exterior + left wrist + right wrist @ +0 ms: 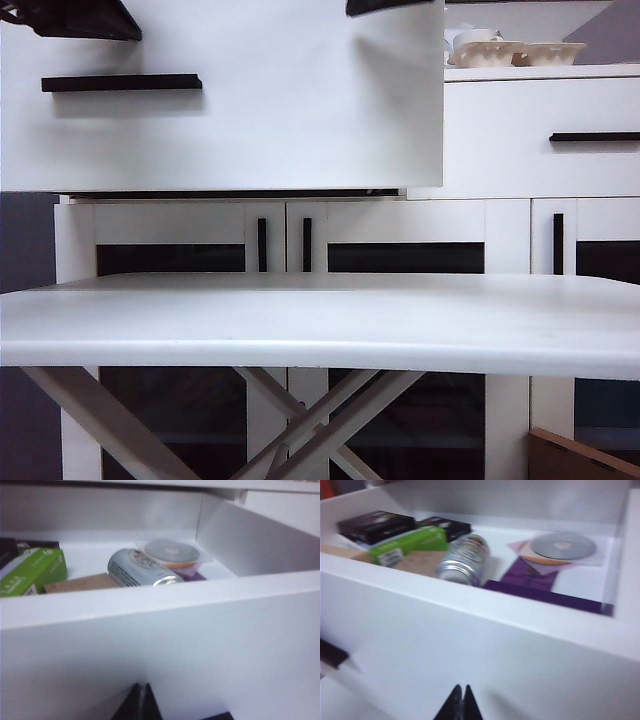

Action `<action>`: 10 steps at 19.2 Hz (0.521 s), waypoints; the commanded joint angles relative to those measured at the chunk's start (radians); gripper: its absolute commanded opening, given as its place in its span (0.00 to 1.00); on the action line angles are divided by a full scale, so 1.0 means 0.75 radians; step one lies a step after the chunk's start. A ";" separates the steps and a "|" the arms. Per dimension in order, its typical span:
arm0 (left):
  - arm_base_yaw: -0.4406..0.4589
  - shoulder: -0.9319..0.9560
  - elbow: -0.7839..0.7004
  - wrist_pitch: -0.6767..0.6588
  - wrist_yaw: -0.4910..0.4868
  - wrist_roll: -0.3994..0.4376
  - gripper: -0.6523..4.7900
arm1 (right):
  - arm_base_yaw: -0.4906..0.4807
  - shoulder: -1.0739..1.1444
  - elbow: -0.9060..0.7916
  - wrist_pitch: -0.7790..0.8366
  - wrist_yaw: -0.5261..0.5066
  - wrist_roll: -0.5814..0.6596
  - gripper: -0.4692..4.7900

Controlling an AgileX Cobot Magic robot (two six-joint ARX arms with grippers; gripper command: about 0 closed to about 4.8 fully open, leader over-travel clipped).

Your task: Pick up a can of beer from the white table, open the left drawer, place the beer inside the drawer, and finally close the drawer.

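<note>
Before the left drawer point(300, 110), left gripper point(141, 700) and right gripper point(460, 702) point closed.

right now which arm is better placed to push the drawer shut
Either, barely. Left gripper and right gripper both sit shut against the left drawer front, can of beer inside. Both could push together.

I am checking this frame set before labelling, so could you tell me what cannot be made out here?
- Can of beer: label print blurred in both wrist views.
- Left drawer: contents hidden by its front in the exterior view.
- Left end effector and right end effector: cut off by the frame edge, only shut tips showing.
</note>
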 commanded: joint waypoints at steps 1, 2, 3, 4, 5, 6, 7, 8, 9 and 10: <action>0.004 0.039 0.001 0.119 -0.015 0.005 0.11 | -0.019 0.031 0.005 0.083 -0.003 -0.022 0.08; 0.004 0.055 0.001 0.145 -0.015 0.005 0.11 | -0.026 0.047 0.005 0.114 -0.008 -0.030 0.08; 0.004 0.070 0.001 0.166 -0.015 0.005 0.11 | -0.026 0.058 0.005 0.133 -0.008 -0.030 0.08; 0.004 0.084 0.001 0.183 -0.016 0.005 0.11 | -0.031 0.075 0.005 0.163 -0.008 -0.030 0.08; 0.004 0.094 0.001 0.194 -0.016 0.005 0.11 | -0.042 0.085 0.005 0.181 -0.009 -0.030 0.08; 0.004 0.109 0.001 0.208 -0.015 0.005 0.11 | -0.045 0.103 0.005 0.201 -0.008 -0.032 0.08; 0.004 0.116 0.002 0.211 -0.015 0.005 0.11 | -0.051 0.113 0.005 0.208 -0.009 -0.040 0.08; 0.004 0.125 0.002 0.219 -0.017 0.005 0.11 | -0.065 0.123 0.005 0.214 -0.008 -0.049 0.08; 0.004 0.133 0.002 0.233 -0.016 0.005 0.11 | -0.076 0.128 0.005 0.213 -0.011 -0.056 0.08; 0.004 0.140 0.002 0.246 -0.020 0.005 0.11 | -0.079 0.131 0.006 0.213 -0.010 -0.056 0.08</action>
